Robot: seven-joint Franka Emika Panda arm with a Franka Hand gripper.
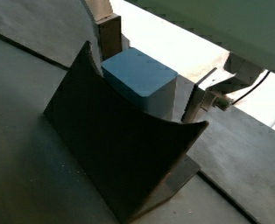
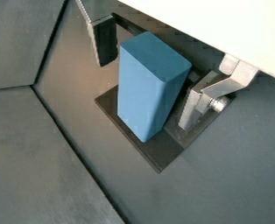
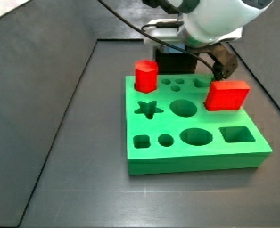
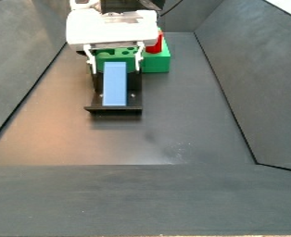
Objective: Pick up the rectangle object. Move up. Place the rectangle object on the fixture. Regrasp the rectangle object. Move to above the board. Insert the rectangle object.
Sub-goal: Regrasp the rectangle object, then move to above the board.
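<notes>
The rectangle object (image 2: 146, 83), a matte grey-blue block, leans on the slope of the dark fixture (image 2: 154, 156); it shows in both wrist views (image 1: 137, 74) and in a side view (image 4: 115, 83). My gripper (image 2: 147, 80) straddles the block, one silver finger (image 2: 105, 39) on each side with small gaps, so it looks open. The fixture (image 4: 115, 109) stands just behind the green board (image 4: 162, 61). In a side view my gripper (image 3: 197, 53) hangs behind the board (image 3: 190, 142), over the fixture (image 3: 175, 61), and hides the block.
A red hexagonal prism (image 3: 145, 76) and a red cube (image 3: 227, 95) stand in the board's back holes. Star, round and square holes lie nearer the front. Dark sloping walls (image 4: 222, 65) enclose the floor on both sides.
</notes>
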